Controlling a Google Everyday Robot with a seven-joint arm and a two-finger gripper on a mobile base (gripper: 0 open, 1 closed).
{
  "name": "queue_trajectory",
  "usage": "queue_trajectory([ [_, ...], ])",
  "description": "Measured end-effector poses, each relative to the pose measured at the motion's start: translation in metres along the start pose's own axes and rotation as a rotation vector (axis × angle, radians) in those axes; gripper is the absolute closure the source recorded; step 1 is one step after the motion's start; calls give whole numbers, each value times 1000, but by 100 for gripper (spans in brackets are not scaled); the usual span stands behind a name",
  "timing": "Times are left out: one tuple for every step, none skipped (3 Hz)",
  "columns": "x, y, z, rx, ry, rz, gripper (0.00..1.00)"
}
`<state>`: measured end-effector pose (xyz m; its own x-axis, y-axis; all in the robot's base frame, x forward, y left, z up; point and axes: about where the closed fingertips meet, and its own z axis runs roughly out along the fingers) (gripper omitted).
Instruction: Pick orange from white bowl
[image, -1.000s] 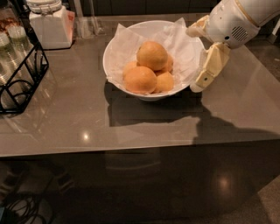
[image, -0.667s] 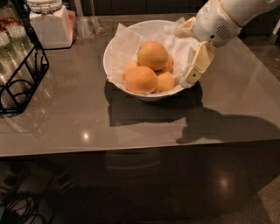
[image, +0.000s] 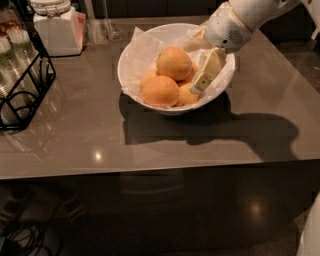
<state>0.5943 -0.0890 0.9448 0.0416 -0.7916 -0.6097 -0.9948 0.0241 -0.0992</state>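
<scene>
The gripper (image: 196, 66) hangs inside the right rim of the white bowl (image: 131, 52), jaws spread apart, likely to straddle the orange (image: 173, 62). It sits topmost on the pile, just beside the gripper and easiest to reach.

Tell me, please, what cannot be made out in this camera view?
Camera view:
White bowl, right inner side: hidden by the gripper, poised open over it beside the orange.
Smaller oranges, their number: covered by the orange and the gripper.
Wire rack: cut off by the left edge.
Lidded jar: top cut by the upper edge.
</scene>
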Motion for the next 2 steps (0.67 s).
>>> queue_trajectory([
  [0,0,0,0,0,0,29],
  [0,0,0,0,0,0,52],
])
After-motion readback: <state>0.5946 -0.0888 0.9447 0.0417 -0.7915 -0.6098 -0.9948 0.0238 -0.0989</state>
